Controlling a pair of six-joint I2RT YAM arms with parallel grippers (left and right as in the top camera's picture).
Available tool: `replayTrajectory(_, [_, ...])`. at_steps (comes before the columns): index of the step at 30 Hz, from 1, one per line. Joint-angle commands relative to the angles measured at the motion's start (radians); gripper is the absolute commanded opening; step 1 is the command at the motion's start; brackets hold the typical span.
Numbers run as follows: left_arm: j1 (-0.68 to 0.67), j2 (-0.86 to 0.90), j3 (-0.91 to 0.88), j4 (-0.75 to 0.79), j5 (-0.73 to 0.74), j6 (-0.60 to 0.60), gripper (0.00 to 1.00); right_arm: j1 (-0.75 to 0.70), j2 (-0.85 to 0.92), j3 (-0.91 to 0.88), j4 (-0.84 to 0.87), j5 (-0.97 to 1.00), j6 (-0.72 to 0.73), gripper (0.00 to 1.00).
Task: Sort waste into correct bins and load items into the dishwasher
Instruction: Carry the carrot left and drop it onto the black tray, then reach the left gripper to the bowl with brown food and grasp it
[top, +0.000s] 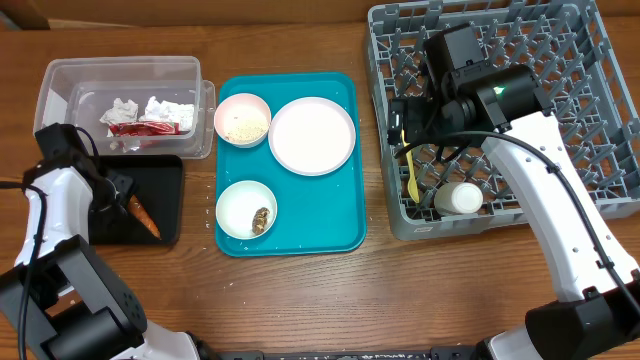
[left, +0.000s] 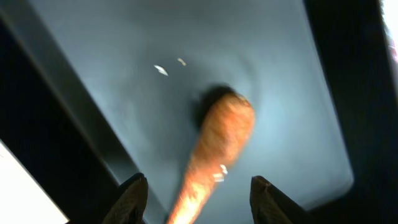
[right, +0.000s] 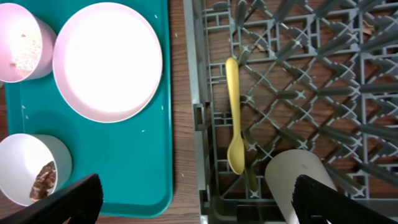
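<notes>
Overhead: left hand (top: 125, 197) over black tray (top: 168, 172); carrot (top: 145, 220) on tray just beyond hand, long axis continuing hand's line. Right hand (top: 408, 120) well apart, over rack (top: 590, 110).

Left wrist: fingers (left: 134, 193) parted wider than carrot, gripping nothing; carrot runs lengthwise through gap, probably lying loose on tray (blurred).

Right wrist: fingers spread wide, empty; spoon (right: 233, 112), cup (right: 298, 177) in rack below.

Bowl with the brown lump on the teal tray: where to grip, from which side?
Pinch the rim of the bowl from straight above, one finger inside, one outside: it stands upright, mouth open. Probably best on its left side, since the brown lump lies right of centre.
</notes>
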Motion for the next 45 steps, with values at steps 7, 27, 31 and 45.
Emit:
replayTrajectory(7, [-0.107,-0.014,0.324,-0.225,0.434,0.524,0.54,0.004,-0.014,0.019,0.026,-0.058,-0.001,1.00])
replayTrajectory(27, [-0.850,0.129,0.325,-0.286,0.172,0.687,0.43,0.004,-0.014,0.019,0.036,-0.057,-0.016,1.00])
replayTrajectory(31, [-0.881,0.186,0.325,-0.292,0.164,0.638,0.34,0.004,-0.014,0.019,0.036,-0.053,-0.027,1.00])
replayTrajectory(45, [-0.908,0.171,0.329,-0.407,-0.090,0.151,0.38,0.004,-0.014,0.019,0.029,-0.050,-0.026,1.00])
